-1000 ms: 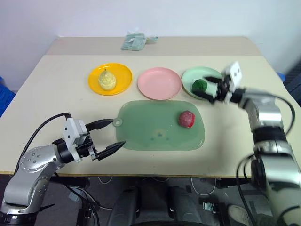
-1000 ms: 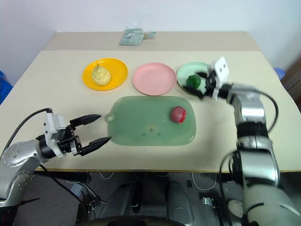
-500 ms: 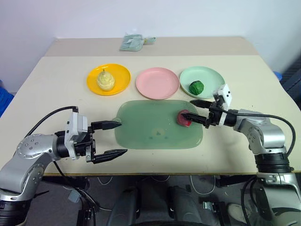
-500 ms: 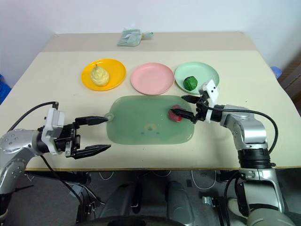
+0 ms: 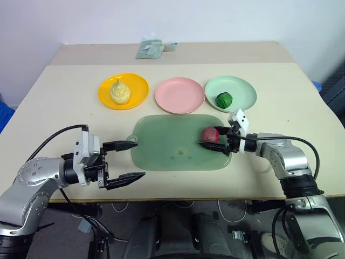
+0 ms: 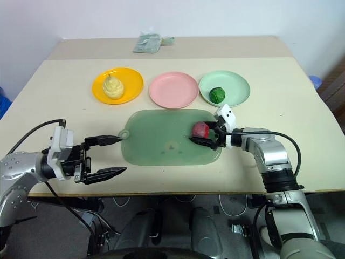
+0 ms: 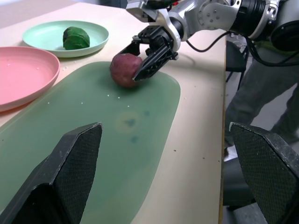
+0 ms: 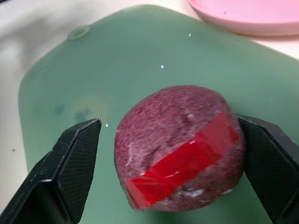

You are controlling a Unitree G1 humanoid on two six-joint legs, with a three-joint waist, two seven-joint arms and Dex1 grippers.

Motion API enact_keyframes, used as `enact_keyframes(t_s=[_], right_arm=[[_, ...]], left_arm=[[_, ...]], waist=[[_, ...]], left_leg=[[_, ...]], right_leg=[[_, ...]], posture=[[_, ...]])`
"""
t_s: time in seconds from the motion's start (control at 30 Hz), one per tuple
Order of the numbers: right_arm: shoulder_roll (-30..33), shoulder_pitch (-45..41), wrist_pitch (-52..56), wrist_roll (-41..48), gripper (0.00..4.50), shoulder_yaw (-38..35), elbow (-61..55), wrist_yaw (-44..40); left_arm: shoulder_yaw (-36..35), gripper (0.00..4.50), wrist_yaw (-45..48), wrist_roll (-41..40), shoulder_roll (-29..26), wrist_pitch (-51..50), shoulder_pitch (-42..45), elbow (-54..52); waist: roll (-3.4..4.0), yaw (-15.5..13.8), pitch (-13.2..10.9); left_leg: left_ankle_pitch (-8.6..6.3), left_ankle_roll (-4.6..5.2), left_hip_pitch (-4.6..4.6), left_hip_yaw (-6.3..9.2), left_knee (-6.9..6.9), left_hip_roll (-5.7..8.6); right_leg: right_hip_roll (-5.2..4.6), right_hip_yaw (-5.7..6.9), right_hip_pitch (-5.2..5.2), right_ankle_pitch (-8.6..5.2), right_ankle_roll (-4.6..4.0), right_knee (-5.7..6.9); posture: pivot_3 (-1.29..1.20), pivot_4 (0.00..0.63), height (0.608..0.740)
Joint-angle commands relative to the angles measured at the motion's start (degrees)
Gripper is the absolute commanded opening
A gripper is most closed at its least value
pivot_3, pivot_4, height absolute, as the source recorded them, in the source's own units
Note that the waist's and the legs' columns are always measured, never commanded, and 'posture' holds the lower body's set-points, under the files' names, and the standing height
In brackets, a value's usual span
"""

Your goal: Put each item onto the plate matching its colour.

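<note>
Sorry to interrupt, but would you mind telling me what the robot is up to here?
It is sorting toy fruit onto plates by colour. The pear sits on the yellow plate and the green ball on the green plate. The right gripper has its open fingers around the red ball on the mat. The pink plate is empty; the left gripper hangs open.

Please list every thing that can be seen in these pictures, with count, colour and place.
Table: one, beige.
Plates: three in a row; yellow plate, pink plate, mint plate.
Pear: one, pale yellow, on yellow plate.
Green ball: one, on mint plate.
Red ball: one, on mat.
Mat: one, green, before the plates.
Packet: one, pale green, far edge.
Left gripper: open, left of mat.
Right gripper: open, around red ball.
</note>
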State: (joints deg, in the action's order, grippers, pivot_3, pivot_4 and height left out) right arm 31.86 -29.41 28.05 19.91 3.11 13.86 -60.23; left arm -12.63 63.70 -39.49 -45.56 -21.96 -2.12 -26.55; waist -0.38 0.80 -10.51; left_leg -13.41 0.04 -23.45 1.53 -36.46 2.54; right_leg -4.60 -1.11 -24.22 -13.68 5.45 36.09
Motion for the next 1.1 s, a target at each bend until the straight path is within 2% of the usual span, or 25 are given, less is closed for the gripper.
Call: enact_keyframes(t_s=[0.03, 0.1, 0.13, 0.17, 0.3, 0.4, 0.63, 0.7, 0.87, 1.0, 1.03, 1.1], right_arm=[[-1.0, -2.4, -2.8, -0.6, 3.67, -0.3, 0.5, 0.2], [-1.4, -3.0, -3.2, -0.5, 2.75, -0.7, 0.4, 0.2], [-1.6, -3.3, -3.7, -0.6, 2.45, -0.8, 0.1, 0.5], [-2.0, -3.8, -3.8, -0.3, 2.38, -1.0, -0.3, 0.5], [-3.9, -7.6, -3.4, 1.3, 2.38, -1.7, -0.4, 0.6], [-7.4, -13.6, -7.7, -0.6, 2.38, -1.5, 5.4, 2.5], [-18.2, -33.6, -29.3, -9.9, 2.38, -1.8, 40.1, 18.3], [-21.1, -38.7, -33.7, -11.0, 2.38, -3.4, 49.3, 25.3], [-24.4, -43.6, -37.2, -14.2, 2.38, -4.9, 60.0, 35.8], [-25.7, -44.5, -37.8, -15.7, 4.30, -5.7, 62.0, 38.0], [-25.8, -44.7, -38.4, -16.1, 4.46, -5.9, 62.0, 38.2], [-25.5, -44.8, -40.0, -16.5, 4.46, -6.2, 61.5, 38.4]], left_arm=[[-2.4, 4.50, -1.0, -0.8, 0.1, 0.9, -0.7, -2.3], [-2.9, 4.50, -1.6, -0.8, 0.2, 1.0, -1.2, -2.5], [-3.2, 4.50, -1.9, -0.8, 0.3, 1.0, -1.4, -2.5], [-3.4, 4.50, -2.3, -0.9, 0.6, 1.0, -1.6, -2.6], [-4.0, 4.50, -4.2, -0.8, 1.5, 1.4, -2.0, -3.1], [-4.6, 4.50, -6.1, -1.1, 2.5, 1.3, -1.4, -3.1], [-5.4, 4.50, -12.9, 1.2, 4.9, 1.3, -0.8, -3.7], [-5.0, 4.50, -15.9, 4.0, 5.3, 1.5, -1.6, -5.1], [-6.5, 4.50, -23.5, 4.7, 6.9, -0.8, -2.7, -9.4], [-7.2, 4.50, -31.0, 7.3, 8.8, -1.9, -1.8, -10.9], [-6.6, 4.50, -33.1, 9.7, 8.7, -2.1, -1.3, -10.7], [-5.0, 4.50, -39.0, 16.9, 9.9, -1.0, -0.5, -9.6]], waist=[[0.00, 0.0, 0.0], [0.00, 0.0, 0.0], [0.00, 0.0, 0.0], [0.00, 0.0, 0.0], [0.00, 0.1, 0.0], [0.00, 0.3, 0.0], [-0.01, 0.3, 0.0], [-0.02, 0.3, 0.0], [-0.03, 0.4, 0.0], [-0.02, 0.5, 0.0], [-0.02, 0.5, 0.0], [-0.02, 0.6, 0.0]], left_leg=[[0.00, 0.00, 0.00, 0.00, 0.00, 0.00], [0.00, 0.00, 0.00, 0.00, 0.00, 0.00], [0.00, 0.00, 0.00, 0.00, 0.00, 0.00], [0.00, 0.00, 0.00, 0.00, 0.00, 0.00], [0.00, 0.00, 0.00, 0.00, 0.01, 0.00], [0.00, 0.00, 0.00, 0.00, 0.01, -0.01], [0.04, -0.09, 0.02, -0.01, 0.14, -0.02], [0.05, -0.11, 0.01, 0.00, 0.22, -0.01], [0.06, -0.15, -0.01, 0.00, 0.35, 0.00], [0.09, -0.20, 0.00, 0.00, 0.33, -0.01], [0.10, -0.21, 0.00, 0.00, 0.32, -0.01], [0.13, -0.24, 0.01, 0.01, 0.30, -0.01]], right_leg=[[0.00, 0.00, 0.00, 0.00, 0.00, 0.00], [0.00, 0.00, 0.00, 0.00, 0.00, 0.00], [0.00, 0.00, 0.00, 0.00, 0.00, 0.00], [0.00, 0.00, 0.00, 0.00, 0.00, 0.00], [0.00, 0.00, -0.01, 0.00, 0.00, 0.00], [0.01, -0.01, -0.03, 0.01, 0.00, 0.02], [0.07, 0.02, -0.11, 0.17, 0.11, 0.03], [0.07, 0.03, -0.14, 0.21, 0.07, 0.02], [0.06, 0.03, -0.22, 0.22, 0.07, 0.01], [0.09, 0.03, -0.22, 0.23, 0.01, 0.04], [0.10, 0.03, -0.22, 0.24, 0.00, 0.05], [0.15, 0.03, -0.23, 0.27, -0.03, 0.09]], posture=[[0.00, 0.150, 0.740], [0.00, 0.150, 0.740], [0.00, 0.150, 0.740], [0.00, 0.150, 0.740], [0.00, 0.150, 0.740], [0.00, 0.150, 0.740], [0.00, 0.150, 0.740], [0.00, 0.150, 0.740], [0.00, 0.150, 0.740], [0.00, 0.150, 0.740], [0.00, 0.150, 0.740], [0.00, 0.150, 0.740]])
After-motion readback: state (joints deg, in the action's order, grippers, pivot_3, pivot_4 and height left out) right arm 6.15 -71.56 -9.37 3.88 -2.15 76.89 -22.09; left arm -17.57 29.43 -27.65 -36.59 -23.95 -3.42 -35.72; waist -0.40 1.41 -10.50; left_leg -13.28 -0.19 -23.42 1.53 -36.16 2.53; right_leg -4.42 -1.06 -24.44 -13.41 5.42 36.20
